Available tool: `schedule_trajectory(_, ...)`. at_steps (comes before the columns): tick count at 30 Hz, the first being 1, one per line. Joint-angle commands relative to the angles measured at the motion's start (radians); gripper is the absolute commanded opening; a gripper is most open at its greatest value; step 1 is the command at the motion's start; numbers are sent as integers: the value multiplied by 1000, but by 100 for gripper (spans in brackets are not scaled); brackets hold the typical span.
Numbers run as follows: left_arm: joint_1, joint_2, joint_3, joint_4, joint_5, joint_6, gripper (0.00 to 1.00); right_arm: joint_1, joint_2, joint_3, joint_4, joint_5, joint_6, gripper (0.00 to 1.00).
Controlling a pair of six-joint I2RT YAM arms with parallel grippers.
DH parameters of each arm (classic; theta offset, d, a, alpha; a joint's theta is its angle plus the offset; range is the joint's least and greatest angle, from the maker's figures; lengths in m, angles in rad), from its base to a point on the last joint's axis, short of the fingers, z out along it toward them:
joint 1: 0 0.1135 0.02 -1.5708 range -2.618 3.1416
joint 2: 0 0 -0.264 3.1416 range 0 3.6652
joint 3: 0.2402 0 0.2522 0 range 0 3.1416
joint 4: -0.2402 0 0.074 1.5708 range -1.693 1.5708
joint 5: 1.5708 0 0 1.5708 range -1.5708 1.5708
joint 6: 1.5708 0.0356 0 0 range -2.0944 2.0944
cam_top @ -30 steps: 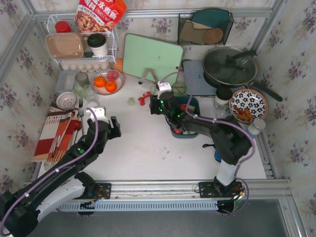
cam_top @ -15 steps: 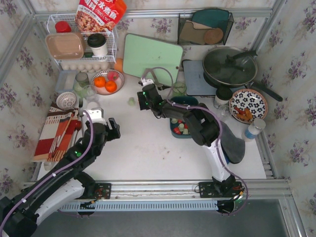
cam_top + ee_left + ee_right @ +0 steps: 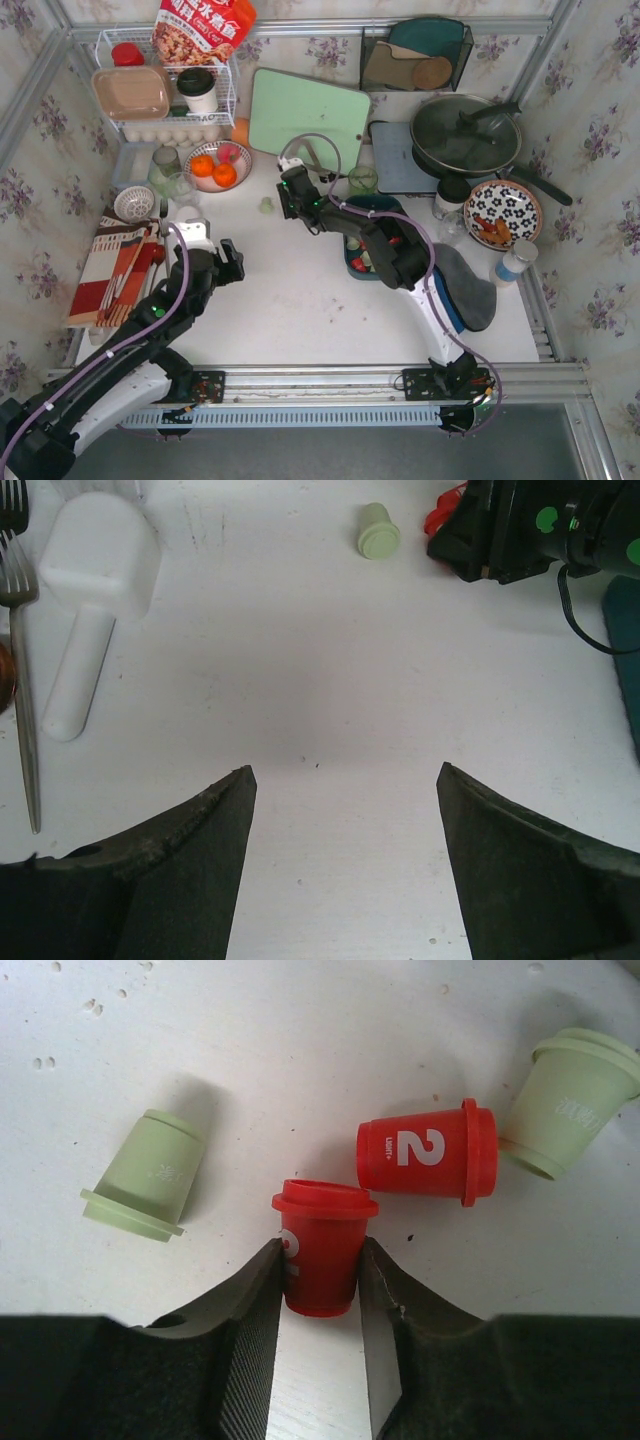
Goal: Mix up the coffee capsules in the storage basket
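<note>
Desk: white desk [image 3: 300, 310] inside flowered walls, with kitchenware crowded along the upper edge of the overhead view.
Right arm: stretched from lower right up to the upper middle of the overhead view, crossing over the basket.
Storage basket: dark teal storage basket [image 3: 366, 275] sits right of centre, half hidden by that arm; a few coffee capsules [image 3: 357, 262] show at its lower end.
Left end effector: the left end effector [image 3: 345, 775] hangs over bare desk at left of centre, spread wide with nothing between its fingers.
Right end effector: the right end effector [image 3: 320, 1250] is closed narrowly on a red capsule [image 3: 320, 1235], fingers against both its sides.
Loose capsules: a second red capsule [image 3: 425, 1150] lies on its side just above right of the held one. One pale green capsule [image 3: 145, 1175] lies at left and another green capsule [image 3: 570, 1090] at upper right, all outside the basket.
Step in hand: picking up strays for return to the basket, by my reading. Lift straight up to avoid nudging the neighbouring red one, then release low over the basket so nothing bounces out.
Change: a second ago the right end effector was at the basket's upper left rim; it has since come down to the desk and slightly left. The left arm has hardly moved.
</note>
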Motion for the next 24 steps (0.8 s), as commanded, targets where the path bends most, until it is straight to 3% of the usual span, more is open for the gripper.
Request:
schedule_trajectory(1,2,1,-1,24,4,-10,76,1,-8,-9,-11,15,-12,35)
schedule_trajectory(9,3,4,-2,29,7,-12,76,4,-182,-174,38,-28,2,18)
schedule_trajectory(17,4,16,-2,34,23,-13,76,4,-597,-568,145,44,-8,18)
schedule_trajectory(24,4,56,4,50,44,-18,76,3,-900,-904,155,228,-9,19)
